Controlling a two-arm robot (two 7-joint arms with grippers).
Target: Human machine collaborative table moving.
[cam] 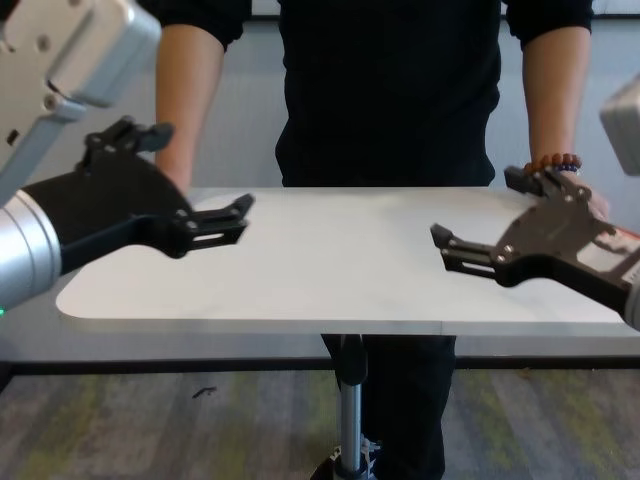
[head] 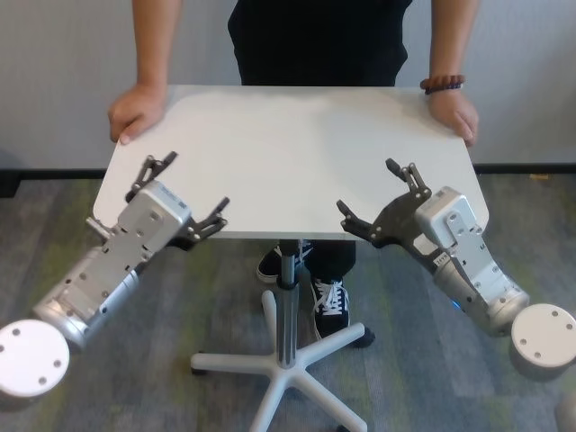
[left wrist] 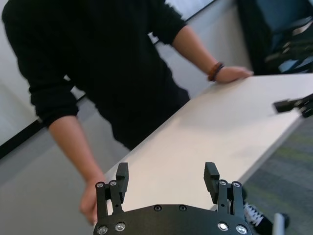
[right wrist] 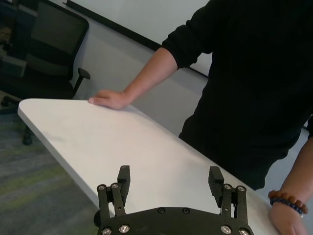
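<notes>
I had both the left gripper (head: 183,195) and right gripper (head: 375,194) spread-jawed at the table's (head: 297,144) near long edge, the human (head: 319,36) opposite

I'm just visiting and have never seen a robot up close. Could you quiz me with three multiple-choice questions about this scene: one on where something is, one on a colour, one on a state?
1. Where are the person's hands?
A. On the table's far corners
B. On the robot's arms
C. In pockets

2. What colour is the tabletop?
A. Black
B. White
C. Red

3. How are the two grippers' fingers?
A. Spread open
B. Clamped shut
C. Holding a cup

Answers:
1 A, the human rests both hands on the far corners of the table.
2 B, it looks white.
3 A, the left gripper and right gripper show fingers apart.
</notes>
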